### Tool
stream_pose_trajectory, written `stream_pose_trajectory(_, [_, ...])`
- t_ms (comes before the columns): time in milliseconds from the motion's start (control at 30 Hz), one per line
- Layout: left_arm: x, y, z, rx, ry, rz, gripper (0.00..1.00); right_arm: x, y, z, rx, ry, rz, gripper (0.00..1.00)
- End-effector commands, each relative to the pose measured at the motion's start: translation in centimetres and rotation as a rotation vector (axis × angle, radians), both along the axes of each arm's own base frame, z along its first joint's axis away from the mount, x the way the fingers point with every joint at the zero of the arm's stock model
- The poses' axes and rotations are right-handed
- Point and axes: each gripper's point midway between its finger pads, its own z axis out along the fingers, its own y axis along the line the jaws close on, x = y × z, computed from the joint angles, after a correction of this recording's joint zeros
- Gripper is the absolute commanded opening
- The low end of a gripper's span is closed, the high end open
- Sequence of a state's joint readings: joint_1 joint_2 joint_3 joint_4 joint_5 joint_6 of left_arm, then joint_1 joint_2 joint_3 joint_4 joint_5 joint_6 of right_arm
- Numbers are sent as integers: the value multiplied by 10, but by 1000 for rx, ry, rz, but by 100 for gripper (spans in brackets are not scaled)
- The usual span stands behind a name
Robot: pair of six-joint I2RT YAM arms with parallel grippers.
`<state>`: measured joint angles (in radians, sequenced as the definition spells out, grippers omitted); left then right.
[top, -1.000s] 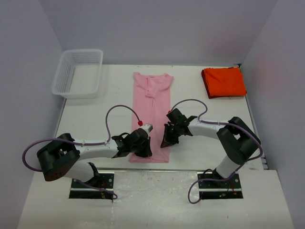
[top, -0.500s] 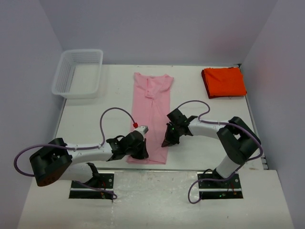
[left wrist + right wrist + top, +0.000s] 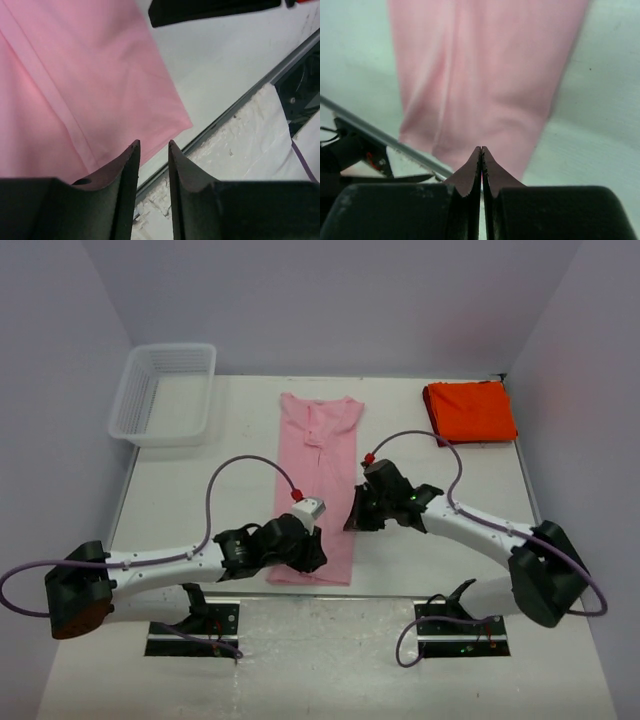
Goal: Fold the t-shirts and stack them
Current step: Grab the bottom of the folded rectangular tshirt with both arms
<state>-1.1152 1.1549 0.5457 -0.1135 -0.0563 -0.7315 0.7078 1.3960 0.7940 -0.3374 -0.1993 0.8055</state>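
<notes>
Pink t-shirt [image 3: 320,455] lies flat — left tool [image 3: 153,145] parted, right tool [image 3: 481,149] clenched.

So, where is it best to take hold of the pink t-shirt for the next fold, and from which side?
Grip the pink t-shirt at the two corners of its near hem, coming down from the near side. It lies flat as a long narrow strip with the collar far away, so these thin free corners are probably the easiest to pinch.

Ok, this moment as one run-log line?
pink t-shirt: folded narrow, flat | orange t-shirt: folded, far right | left gripper: open, empty, at pink hem | right gripper: shut, by pink right edge
</notes>
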Motion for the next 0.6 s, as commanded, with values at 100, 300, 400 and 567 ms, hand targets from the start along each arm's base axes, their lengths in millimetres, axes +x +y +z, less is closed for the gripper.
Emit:
stream_pose_trajectory(100, [72, -7, 74, 43, -274, 66, 33, 5, -23, 85, 20, -277, 16, 0])
stream_pose_trajectory(300, [176, -5, 62, 92, -265, 122, 30, -17, -40, 82, -46, -221, 46, 1])
stream_pose_trajectory(400, [223, -9, 45, 99, -236, 114, 29, -28, -40, 65, -42, -182, 71, 0])
stream_pose_trajectory(567, [285, -22, 17, 39, -186, 93, 26, -46, -18, 37, 4, -94, 167, 0])
